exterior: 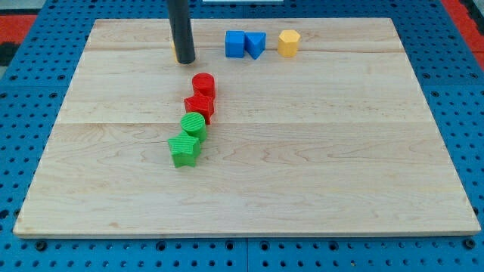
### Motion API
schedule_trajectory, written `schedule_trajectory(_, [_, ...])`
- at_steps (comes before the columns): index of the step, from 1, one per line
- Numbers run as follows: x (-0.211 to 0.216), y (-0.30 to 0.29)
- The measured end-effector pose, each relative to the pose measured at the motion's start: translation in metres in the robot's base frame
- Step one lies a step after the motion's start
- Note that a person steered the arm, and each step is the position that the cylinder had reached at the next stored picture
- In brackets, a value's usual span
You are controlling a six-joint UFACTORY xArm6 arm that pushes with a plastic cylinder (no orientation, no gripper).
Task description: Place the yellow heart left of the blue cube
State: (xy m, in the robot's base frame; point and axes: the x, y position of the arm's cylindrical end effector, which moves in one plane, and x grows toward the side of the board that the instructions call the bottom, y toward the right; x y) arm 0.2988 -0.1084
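Note:
My tip [185, 62] rests on the wooden board near the view's top, left of the blue cube [235, 44]. A thin sliver of a yellow block [174, 51] shows at the rod's left edge. The rod hides the rest of it, so I cannot make out its shape. The blue cube stands about a block's width to the right of the rod. A blue triangular block [256, 44] touches the cube's right side.
A yellow hexagonal block [288, 43] stands right of the blue triangle. Below my tip runs a slanted chain: red cylinder [203, 84], red star [200, 106], green cylinder [193, 125], green star [184, 149]. The board [340, 166] lies on blue pegboard.

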Motion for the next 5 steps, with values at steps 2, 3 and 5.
schedule_trajectory(2, [0.024, -0.027])
schedule_trajectory(3, [0.013, -0.033])
schedule_trajectory(5, [-0.007, -0.030])
